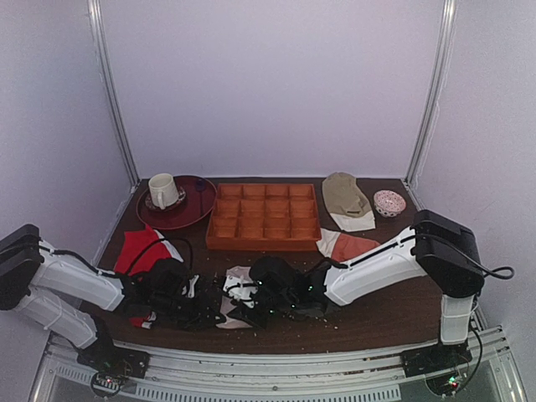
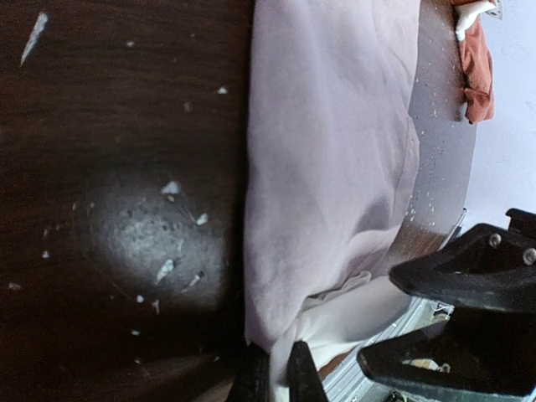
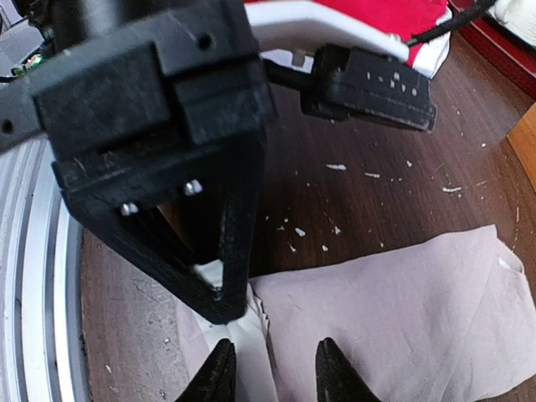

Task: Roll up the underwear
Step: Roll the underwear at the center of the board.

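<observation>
The underwear (image 2: pixel 327 167) lay flat by the table (image 2: pixel 100 167) near edge (little room there). The left gripper (image 2: pixel 276 378) pinched its white band. The right gripper (image 3: pixel 272 374) had its fingers partly open above the cloth. A red garment (image 1: pixel 142 247) lay to the left.

The underwear (image 2: pixel 327 167) at the jaws is soft matt cloth, smooth with faint creases. Beside the jaws the table (image 2: pixel 109 126) is dark grained wood with a slight sheen. The left gripper (image 2: pixel 276 378) and right gripper (image 3: pixel 275 377) are matt black plastic, with 2 shiny metal screws (image 3: pixel 193 187). Behind them the rail (image 3: pixel 33 276) is ribbed pale metal.
</observation>
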{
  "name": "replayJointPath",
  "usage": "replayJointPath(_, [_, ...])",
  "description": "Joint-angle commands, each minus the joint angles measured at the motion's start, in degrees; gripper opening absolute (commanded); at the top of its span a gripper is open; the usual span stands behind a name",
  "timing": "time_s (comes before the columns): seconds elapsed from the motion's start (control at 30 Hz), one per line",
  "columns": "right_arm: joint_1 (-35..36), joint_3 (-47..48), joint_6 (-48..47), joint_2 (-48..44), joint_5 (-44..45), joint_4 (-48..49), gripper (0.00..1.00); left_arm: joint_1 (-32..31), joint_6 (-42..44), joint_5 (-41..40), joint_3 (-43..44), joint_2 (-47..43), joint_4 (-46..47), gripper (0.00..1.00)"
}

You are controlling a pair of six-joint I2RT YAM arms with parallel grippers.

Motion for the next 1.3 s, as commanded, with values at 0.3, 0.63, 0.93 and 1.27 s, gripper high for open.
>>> replayJointPath(0.3, [-0.1, -2.4, 0.4, 0.6, -5.1, -1.4, 0.30, 0.3, 0.4, -1.1, -0.1, -0.1, -1.6, 0.00])
replayJointPath(0.63, [2.0, -3.3, 1.4, -0.7, -4.8, -1.5, 0.30, 0.2, 0.2, -1.2, -0.2, -0.1, -1.7, 0.00])
replayJointPath(0.93, [3.1, -3.4, 1.8, -0.2, -1.3, -1.3, 0.29, 0.3, 0.1, -1.2, -0.3, -0.1, -1.6, 0.00])
replayJointPath(1.27, [3.2, -4.1, 1.8, -0.7, 1.5, -0.5, 0.06, 0.3, 0.1, -1.1, -0.3, -0.2, -1.8, 0.00])
